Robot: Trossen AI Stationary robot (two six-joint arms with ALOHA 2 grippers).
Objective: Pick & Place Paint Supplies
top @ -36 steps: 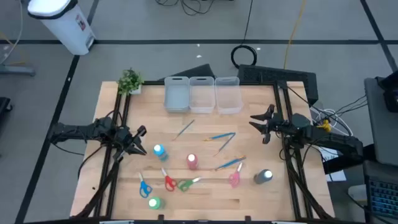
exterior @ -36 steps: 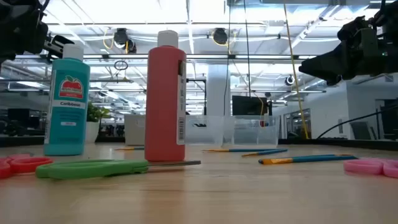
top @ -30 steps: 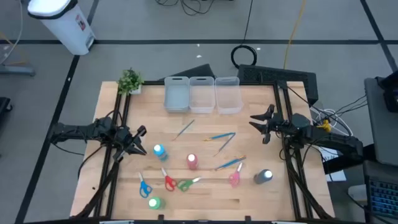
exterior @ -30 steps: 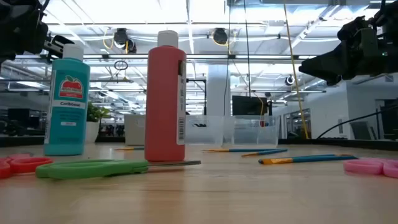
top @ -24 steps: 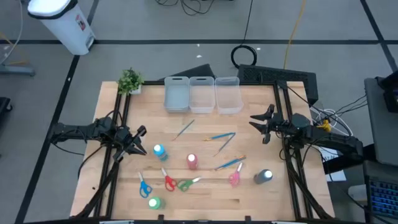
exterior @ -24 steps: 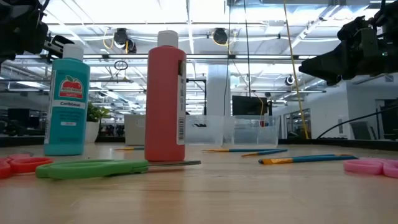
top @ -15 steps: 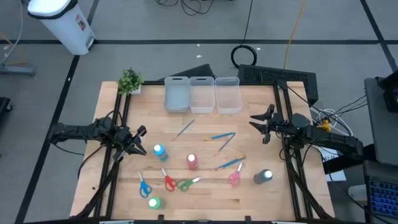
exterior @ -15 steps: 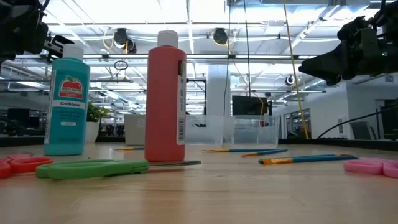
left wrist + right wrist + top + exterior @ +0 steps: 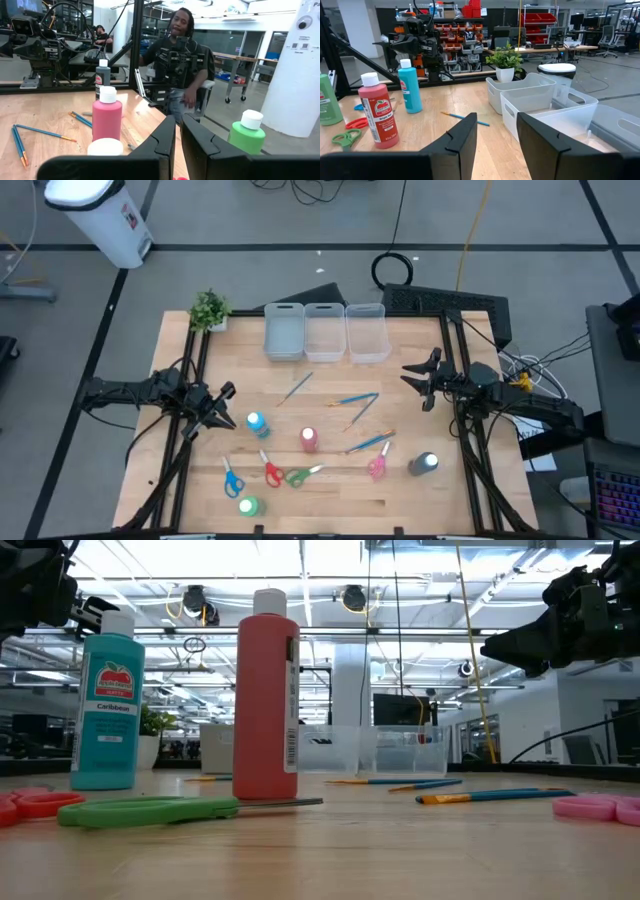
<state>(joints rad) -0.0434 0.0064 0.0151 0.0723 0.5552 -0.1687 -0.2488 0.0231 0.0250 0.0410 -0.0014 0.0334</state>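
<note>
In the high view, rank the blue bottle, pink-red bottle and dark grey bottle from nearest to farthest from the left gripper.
1. Blue bottle: just right of the left gripper, nearest.
2. Pink-red bottle: mid-table, farther right.
3. Dark grey bottle: far right of the table, on the right arm's side, farthest.

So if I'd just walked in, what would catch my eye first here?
Probably the bright scatter across the wooden table: a pink-red paint bottle at its middle, a blue paint bottle to its left, and coloured scissors lying flat nearer the front edge. Three clear bins sit in a row at the far edge beside a small potted plant. A dark arm hangs at each side, holding nothing.
</note>
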